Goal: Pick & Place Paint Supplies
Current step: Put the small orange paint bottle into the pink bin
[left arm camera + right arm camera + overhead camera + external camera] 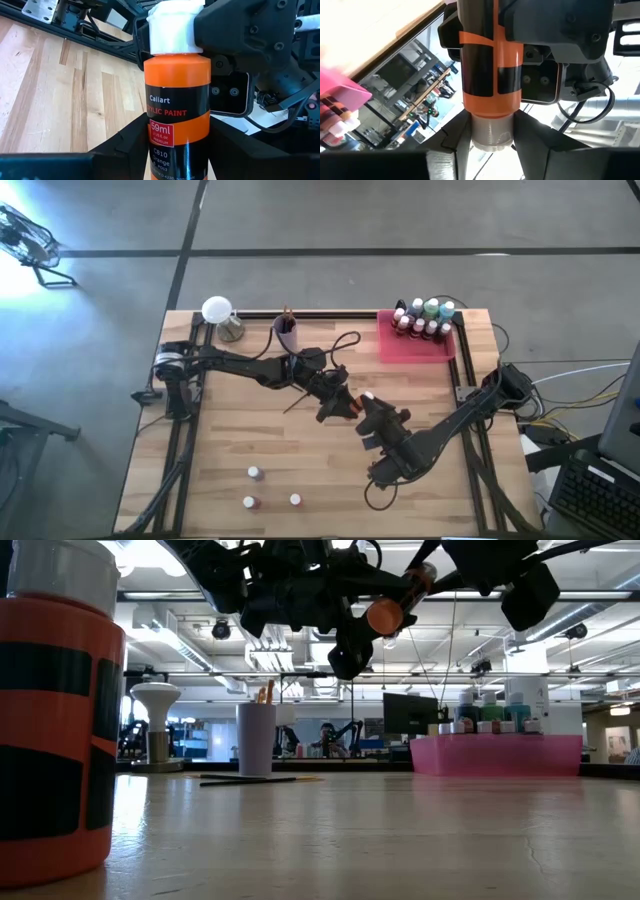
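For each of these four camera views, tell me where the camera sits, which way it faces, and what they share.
High: overhead, facing straight down on the wooden table; both arms show.
Low: at tabletop height, facing level past the lilac cup and flat pink tray; arms overhead.
Left wrist: on the left arm, facing its pincer gripping the body of the orange white-capped paint bottle.
Right wrist: on the right arm, facing its pincer at that bottle's cap.
Shared: all four show that bottle, between both pincers.

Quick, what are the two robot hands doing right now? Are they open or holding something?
Left gripper: shut on the body of the orange paint bottle, up above the table.
Right gripper: opening around the same bottle's white cap.
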Controlling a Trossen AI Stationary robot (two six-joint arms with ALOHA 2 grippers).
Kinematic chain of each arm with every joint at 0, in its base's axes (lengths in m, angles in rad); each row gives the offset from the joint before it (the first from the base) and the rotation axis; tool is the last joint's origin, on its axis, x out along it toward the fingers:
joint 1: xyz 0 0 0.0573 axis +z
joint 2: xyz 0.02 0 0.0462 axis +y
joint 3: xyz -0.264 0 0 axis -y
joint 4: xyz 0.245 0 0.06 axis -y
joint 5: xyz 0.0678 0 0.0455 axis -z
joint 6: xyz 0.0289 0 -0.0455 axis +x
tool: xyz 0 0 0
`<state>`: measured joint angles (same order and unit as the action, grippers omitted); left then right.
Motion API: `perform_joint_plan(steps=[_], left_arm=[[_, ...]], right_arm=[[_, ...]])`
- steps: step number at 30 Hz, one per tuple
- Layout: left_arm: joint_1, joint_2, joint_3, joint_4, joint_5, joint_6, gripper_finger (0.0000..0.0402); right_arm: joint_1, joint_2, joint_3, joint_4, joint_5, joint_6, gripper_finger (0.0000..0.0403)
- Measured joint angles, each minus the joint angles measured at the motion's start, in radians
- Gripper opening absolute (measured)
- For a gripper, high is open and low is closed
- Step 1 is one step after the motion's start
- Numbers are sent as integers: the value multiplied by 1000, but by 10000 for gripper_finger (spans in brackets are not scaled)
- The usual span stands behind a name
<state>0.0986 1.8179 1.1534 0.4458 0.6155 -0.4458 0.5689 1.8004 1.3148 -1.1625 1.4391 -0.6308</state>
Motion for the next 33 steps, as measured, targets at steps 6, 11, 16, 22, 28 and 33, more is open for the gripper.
perform_joint_plan(steps=[6, 11, 16, 22, 28, 33], left_arm=[[0, 0, 0, 3, -1, 0, 177], [0, 0, 0, 3, 1, 1, 177], [0, 0, 0, 3, 4, 3, 177], [0, 0, 0, 6, 3, 3, 177], [-1, 0, 0, 5, 3, 2, 177], [0, 0, 0, 2, 3, 2, 177]], right_arm=[[-4, 0, 0, -2, -2, 172, 155], [-5, 0, 0, -13, -3, 318, 175], [-5, 0, 0, -13, -3, 436, 191], [-5, -5, 0, -13, -4, 567, 215], [-11, -6, 0, -62, -4, 513, 248], [-31, -10, 0, -247, 0, 502, 269]])
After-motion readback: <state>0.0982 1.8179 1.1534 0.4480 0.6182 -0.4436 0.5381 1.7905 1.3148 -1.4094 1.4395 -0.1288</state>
